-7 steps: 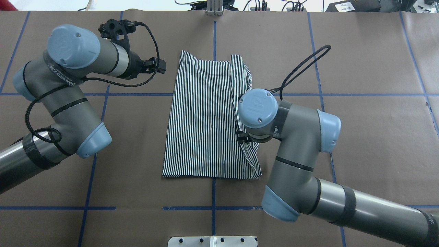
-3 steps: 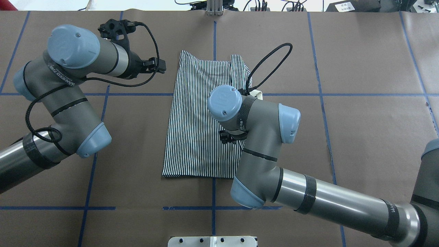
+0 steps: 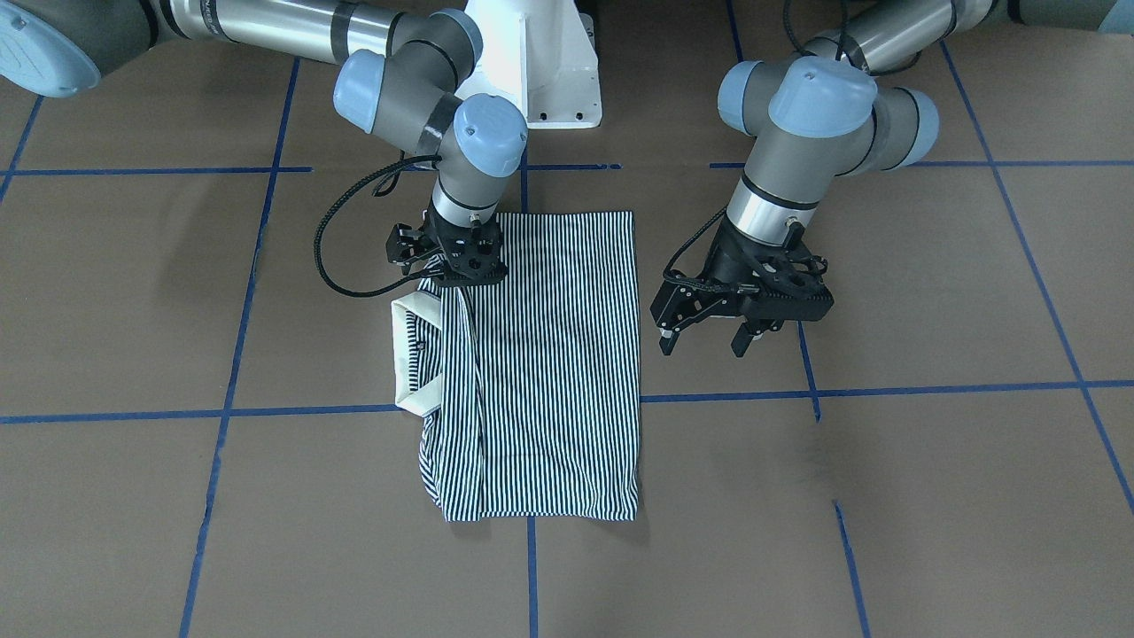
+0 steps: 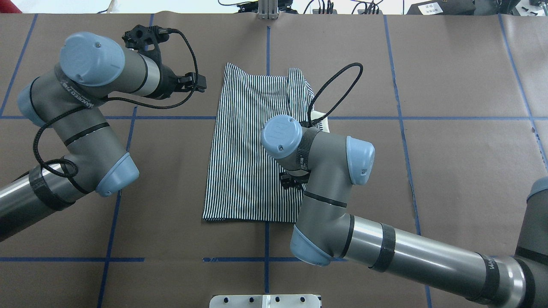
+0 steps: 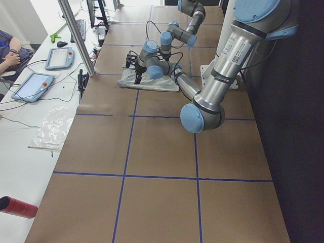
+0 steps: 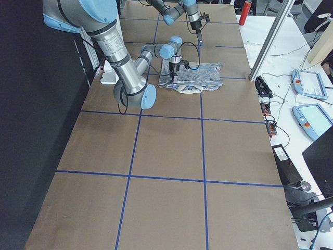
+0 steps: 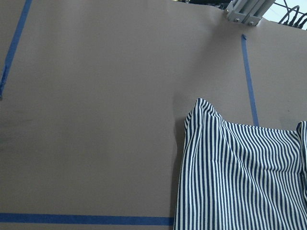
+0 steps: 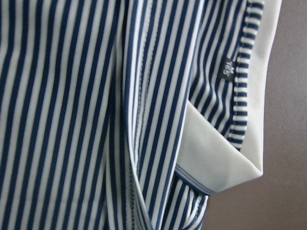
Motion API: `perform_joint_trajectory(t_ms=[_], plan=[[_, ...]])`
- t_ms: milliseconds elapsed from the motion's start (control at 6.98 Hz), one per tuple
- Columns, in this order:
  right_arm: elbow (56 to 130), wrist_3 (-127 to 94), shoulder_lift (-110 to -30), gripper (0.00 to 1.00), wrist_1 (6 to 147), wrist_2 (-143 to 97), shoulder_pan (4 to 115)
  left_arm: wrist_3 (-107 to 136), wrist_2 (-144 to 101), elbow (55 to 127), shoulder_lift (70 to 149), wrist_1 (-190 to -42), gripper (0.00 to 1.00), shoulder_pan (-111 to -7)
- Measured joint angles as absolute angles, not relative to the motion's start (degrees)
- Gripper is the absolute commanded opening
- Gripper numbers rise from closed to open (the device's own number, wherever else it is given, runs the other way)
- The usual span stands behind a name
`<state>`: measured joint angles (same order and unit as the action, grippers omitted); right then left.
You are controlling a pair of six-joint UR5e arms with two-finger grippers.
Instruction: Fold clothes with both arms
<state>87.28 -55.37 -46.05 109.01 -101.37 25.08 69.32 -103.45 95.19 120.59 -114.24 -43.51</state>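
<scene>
Striped shirt [image 3: 549, 354] under right end effector [image 3: 454, 276]

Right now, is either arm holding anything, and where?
The right gripper is open and empty just over the shirt's folded side edge near the collar; left gripper hangs open, empty.

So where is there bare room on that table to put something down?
The brown table is bare across the strip on the operators' side of the polo shirt, and outward beyond the left hand. Crowded: the shirt, with the right hand at its collar side and the left hand open close beside it.
</scene>
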Motion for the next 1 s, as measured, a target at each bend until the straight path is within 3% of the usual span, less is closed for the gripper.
perform_joint_trajectory(t_ms=[1002], plan=[[87.1,-54.6,-46.2,1.0,110.5,-101.3,25.7,69.4,-103.4,94.2,120.8,-115.4,1.0,-43.4]])
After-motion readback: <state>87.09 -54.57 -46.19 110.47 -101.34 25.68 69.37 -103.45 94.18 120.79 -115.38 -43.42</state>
